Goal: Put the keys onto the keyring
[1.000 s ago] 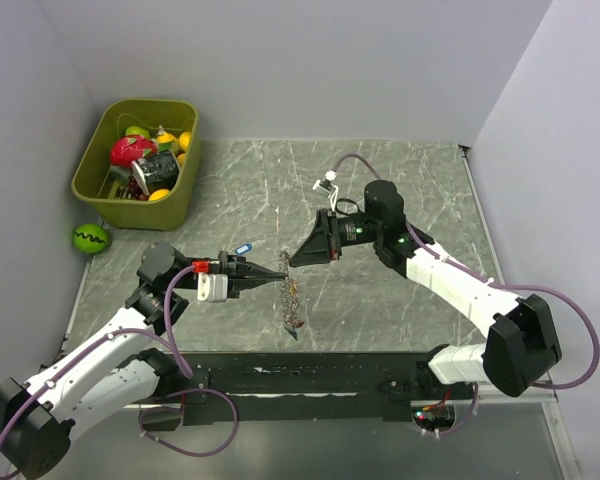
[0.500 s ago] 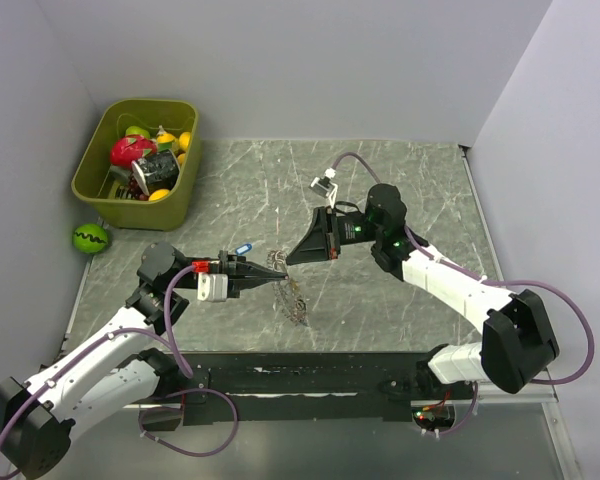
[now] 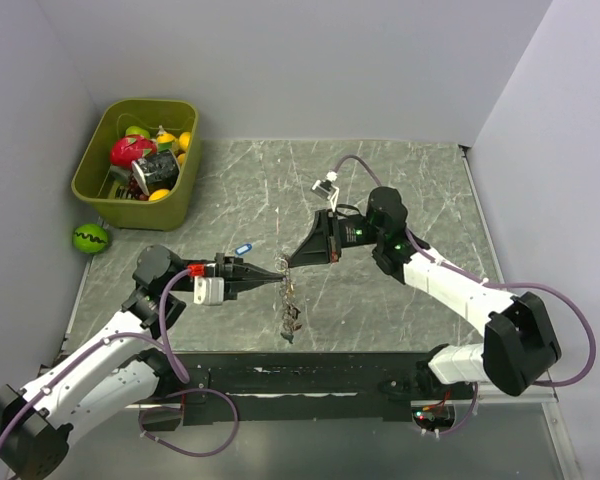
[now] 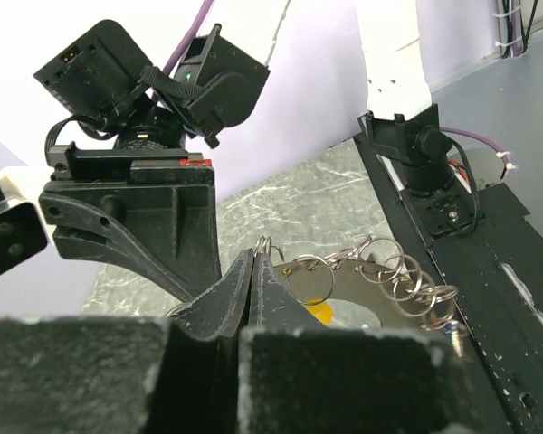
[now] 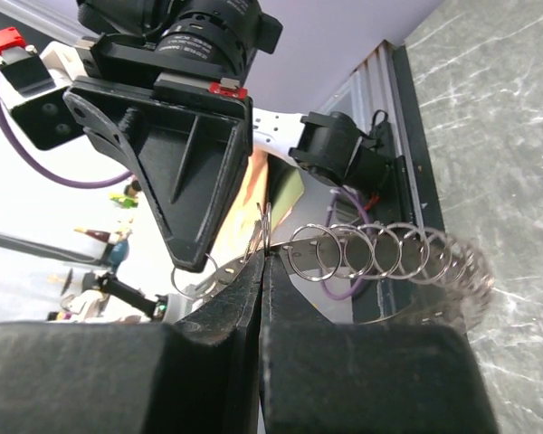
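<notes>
Nearest, toward the arm bases from the keyring (image 3: 291,305), a black rail (image 3: 310,375) runs along the table's (image 3: 380,180) front edge. The keyring is a string of linked metal loops, pinched at its top end between both claws over the table's middle. It trails down toward the rail, with a dark bit at the low end; can't tell if that end touches the surface. The left gripper (image 3: 278,277) comes at the keyring from the left, jaws fully closed on a top loop. The right gripper (image 3: 291,263) comes from the right and slightly behind, jaws also fully closed on a loop, tips almost meeting the left's. In the left wrist view a yellow tag (image 4: 319,313) sits under the loops. A blue-tagged key (image 3: 244,248) lies on the table just left of the keyring, beside the left claw. The surface is grey marble-pattern with pale veins. Far left of the keyring, a green bin (image 3: 95,175) of mixed objects sits in the back corner, and a green ball (image 3: 90,238) lies off the table edge. Plain pale lavender walls (image 3: 310,60) close off the left, back and right.
</notes>
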You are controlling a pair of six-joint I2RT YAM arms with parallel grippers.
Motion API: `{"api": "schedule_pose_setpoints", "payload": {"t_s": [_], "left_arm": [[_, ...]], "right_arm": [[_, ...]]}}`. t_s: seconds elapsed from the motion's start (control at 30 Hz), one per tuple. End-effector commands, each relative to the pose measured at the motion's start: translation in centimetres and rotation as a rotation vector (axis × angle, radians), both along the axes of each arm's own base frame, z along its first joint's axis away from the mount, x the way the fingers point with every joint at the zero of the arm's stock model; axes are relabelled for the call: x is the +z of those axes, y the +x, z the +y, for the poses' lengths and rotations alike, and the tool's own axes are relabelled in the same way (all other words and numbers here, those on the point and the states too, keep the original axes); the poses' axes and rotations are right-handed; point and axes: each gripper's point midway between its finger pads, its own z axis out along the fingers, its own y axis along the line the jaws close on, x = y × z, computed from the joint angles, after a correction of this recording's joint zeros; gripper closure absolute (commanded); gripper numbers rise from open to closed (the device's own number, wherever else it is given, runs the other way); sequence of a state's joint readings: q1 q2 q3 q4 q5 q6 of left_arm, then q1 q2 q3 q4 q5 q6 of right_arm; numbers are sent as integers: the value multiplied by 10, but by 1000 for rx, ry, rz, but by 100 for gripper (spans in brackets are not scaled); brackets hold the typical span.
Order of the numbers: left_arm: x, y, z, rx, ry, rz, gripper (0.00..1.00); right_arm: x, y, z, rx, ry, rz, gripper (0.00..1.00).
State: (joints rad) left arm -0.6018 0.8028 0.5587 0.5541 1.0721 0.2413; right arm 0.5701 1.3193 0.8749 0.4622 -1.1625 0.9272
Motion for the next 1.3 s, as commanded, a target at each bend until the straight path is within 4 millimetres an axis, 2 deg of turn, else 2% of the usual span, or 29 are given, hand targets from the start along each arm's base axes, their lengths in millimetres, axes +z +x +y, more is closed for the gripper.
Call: {"api": "schedule_pose_setpoints", "payload": {"t_s": [0.0, 0.2, 0.47, 0.53, 0.67, 0.83, 1.13, 1.27], "left_arm": [[14, -6, 6, 14, -39, -74, 99], [12, -7, 8, 23, -33, -74, 99], [15, -8, 8, 18, -36, -83, 99], [15, -7, 7, 19, -37, -81, 99], [16, -8, 7, 12, -38, -89, 99], [18, -7, 7, 12, -37, -90, 99], [17, -6, 6, 11, -30, -84, 99], [16, -6, 6, 9, -21, -83, 99]], "right_arm": [[15, -1, -5, -58, 12, -119, 100], [18, -2, -10, -93, 21, -177, 100], [15, -6, -7, -51, 43, -136, 100], [13, -5, -6, -40, 45, -109, 96], [13, -8, -5, -16, 75, -101, 70], [10, -8, -4, -1, 74, -75, 62], [5, -2, -2, 0, 49, -46, 61], [6, -4, -2, 9, 54, -53, 53]]}}
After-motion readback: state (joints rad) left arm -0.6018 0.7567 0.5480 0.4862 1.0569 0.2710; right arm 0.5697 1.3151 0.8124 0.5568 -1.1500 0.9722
